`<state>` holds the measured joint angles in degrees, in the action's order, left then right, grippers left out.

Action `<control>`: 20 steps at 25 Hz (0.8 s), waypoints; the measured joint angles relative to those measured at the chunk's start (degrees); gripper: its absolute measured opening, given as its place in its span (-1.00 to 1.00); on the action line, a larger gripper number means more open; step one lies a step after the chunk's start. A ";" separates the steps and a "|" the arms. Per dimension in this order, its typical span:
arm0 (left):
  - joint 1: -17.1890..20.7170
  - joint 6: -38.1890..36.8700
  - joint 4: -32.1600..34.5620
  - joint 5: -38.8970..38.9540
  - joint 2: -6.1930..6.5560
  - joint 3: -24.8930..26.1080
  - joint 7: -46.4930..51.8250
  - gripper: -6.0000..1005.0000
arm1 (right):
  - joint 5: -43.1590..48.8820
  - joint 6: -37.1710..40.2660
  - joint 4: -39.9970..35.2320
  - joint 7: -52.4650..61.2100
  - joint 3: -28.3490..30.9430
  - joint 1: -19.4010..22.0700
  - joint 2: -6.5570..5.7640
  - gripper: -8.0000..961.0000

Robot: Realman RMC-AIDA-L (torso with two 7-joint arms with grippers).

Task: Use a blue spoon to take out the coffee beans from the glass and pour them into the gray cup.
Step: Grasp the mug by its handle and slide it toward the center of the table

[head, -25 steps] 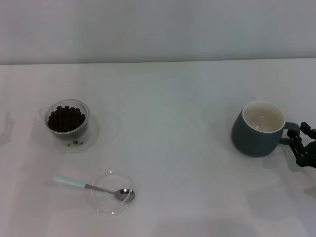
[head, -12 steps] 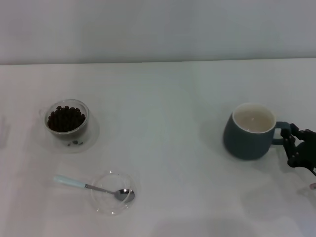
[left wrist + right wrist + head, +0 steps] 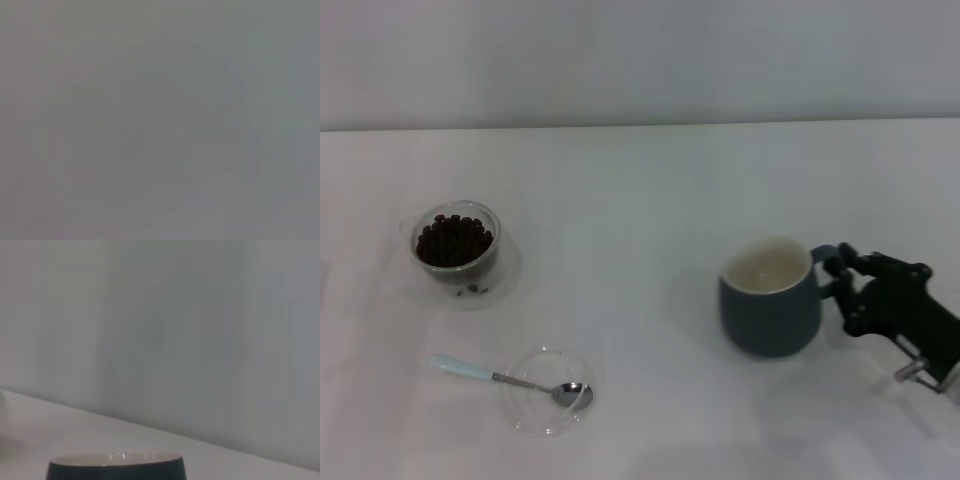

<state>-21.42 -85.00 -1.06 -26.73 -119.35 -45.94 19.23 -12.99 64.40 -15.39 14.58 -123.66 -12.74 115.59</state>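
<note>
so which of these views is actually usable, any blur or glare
Head view: evenly lit, soft shadows; the glass, blue spoon and gray cup read clearly. Left wrist view: a featureless gray blur. Right wrist view: only the cup's rim shows, with small glints, against wall.

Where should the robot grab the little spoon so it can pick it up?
Best by the pale blue handle of the spoon, probably from above. The handle sticks out past the clear dish toward the robot's left and lies nearly flat, with free table around it. The shiny bowl end sits inside the dish, so the rim would likely get in the way there.
</note>
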 joint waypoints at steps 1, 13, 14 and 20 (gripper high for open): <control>-0.07 0.00 0.00 -0.05 0.00 -0.03 0.01 0.45 | 0.01 -0.07 -0.58 0.00 -0.73 -0.02 0.03 -0.66; -1.00 0.01 -0.05 -0.46 0.00 -0.21 0.02 0.45 | -0.32 -6.79 -8.20 -0.11 -6.71 -2.13 0.54 -0.64; -1.03 0.01 -0.05 -0.50 -0.03 -0.20 0.02 0.45 | -0.36 -7.13 -8.61 -0.21 -7.06 -2.38 0.58 -0.64; -1.16 0.02 -0.09 -0.52 -0.09 -0.20 0.02 0.45 | -0.70 -10.17 -9.70 -0.60 -8.92 -4.07 0.61 -0.63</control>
<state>-22.58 -84.99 -1.15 -27.25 -119.44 -46.14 19.25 -13.69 54.23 -25.09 13.98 -132.58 -16.81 116.20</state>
